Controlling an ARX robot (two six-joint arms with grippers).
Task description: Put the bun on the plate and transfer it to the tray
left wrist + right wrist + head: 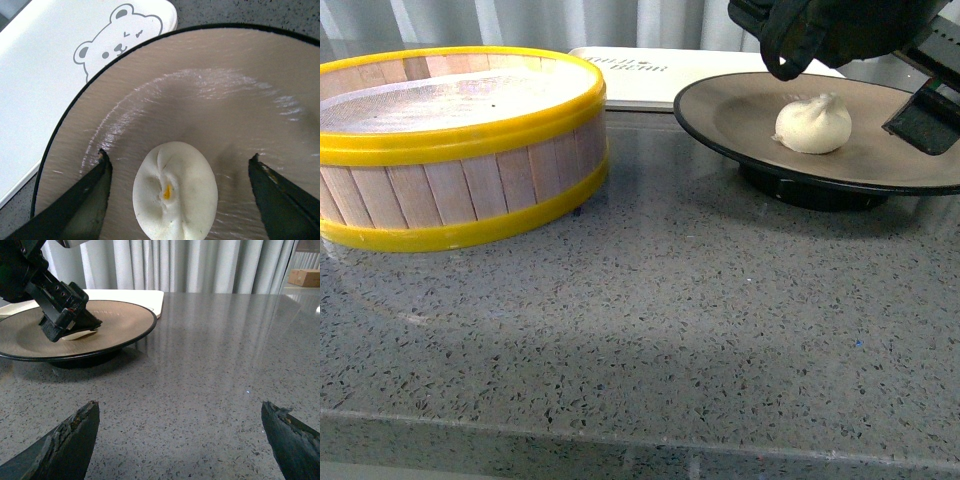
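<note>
The grey speckled desk carries a yellow-rimmed wooden steamer, with the cream tray behind it. The plate stands on the desk just in front of the tray. The left hand hangs spread wide over the plate, its fingers either side of the bun, which lies on the plate untouched. The right hand gapes wide above bare desk.
</note>
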